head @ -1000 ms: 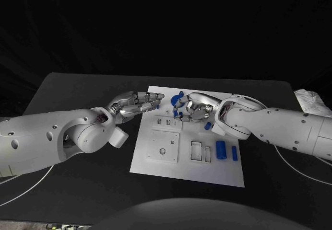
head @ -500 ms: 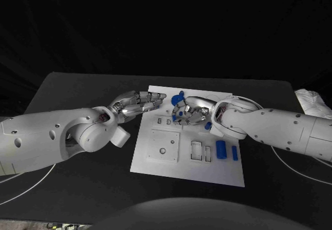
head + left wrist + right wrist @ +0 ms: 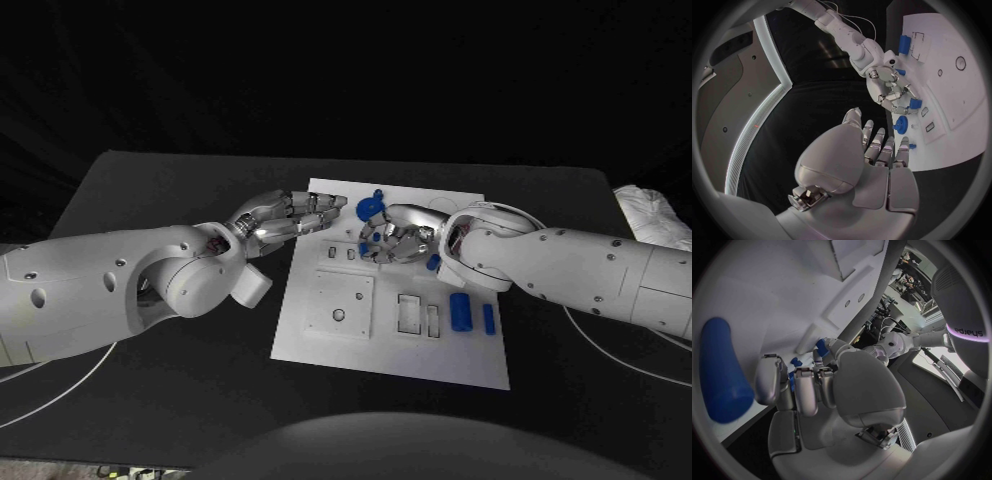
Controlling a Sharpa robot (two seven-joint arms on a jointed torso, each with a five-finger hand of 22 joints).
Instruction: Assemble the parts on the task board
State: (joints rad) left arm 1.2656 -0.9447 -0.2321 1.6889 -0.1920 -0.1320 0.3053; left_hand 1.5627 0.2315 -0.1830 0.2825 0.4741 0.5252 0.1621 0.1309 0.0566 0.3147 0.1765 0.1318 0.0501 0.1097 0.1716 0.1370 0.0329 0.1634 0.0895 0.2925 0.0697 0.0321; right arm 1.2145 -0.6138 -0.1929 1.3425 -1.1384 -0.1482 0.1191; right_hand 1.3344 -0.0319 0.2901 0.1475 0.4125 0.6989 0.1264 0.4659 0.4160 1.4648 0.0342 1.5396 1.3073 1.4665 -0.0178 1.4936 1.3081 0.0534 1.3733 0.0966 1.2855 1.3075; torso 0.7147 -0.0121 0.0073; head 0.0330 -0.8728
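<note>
The white task board (image 3: pixel 378 345) lies in the middle of the black table. My right hand (image 3: pixel 400 232) hovers low over its far part, fingers curled, and pinches a small blue part (image 3: pixel 915 103), seen also as a small blue part (image 3: pixel 791 376) between the fingertips. A round blue part (image 3: pixel 371 208) stands just beyond that hand; it is the round blue part (image 3: pixel 900 124) under the right hand (image 3: pixel 891 94). My left hand (image 3: pixel 286 216) reaches over the board's far left edge, fingers stretched side by side, holding nothing. A small blue peg (image 3: pixel 912 146) sits by the left hand (image 3: pixel 873 162).
Two long blue parts (image 3: pixel 462 312) (image 3: pixel 489 320) lie on the board's right side beside empty slots (image 3: pixel 420 316). Another blue part (image 3: pixel 433 263) lies near my right wrist. A square plate with a hole (image 3: pixel 340 305) sits on the board's left half. A large blue part (image 3: pixel 720 371) lies beside the right hand (image 3: pixel 832 385).
My right hand has crept a little to the left over the board's far part, closer to the left hand's fingertips. The left hand has hardly moved.
</note>
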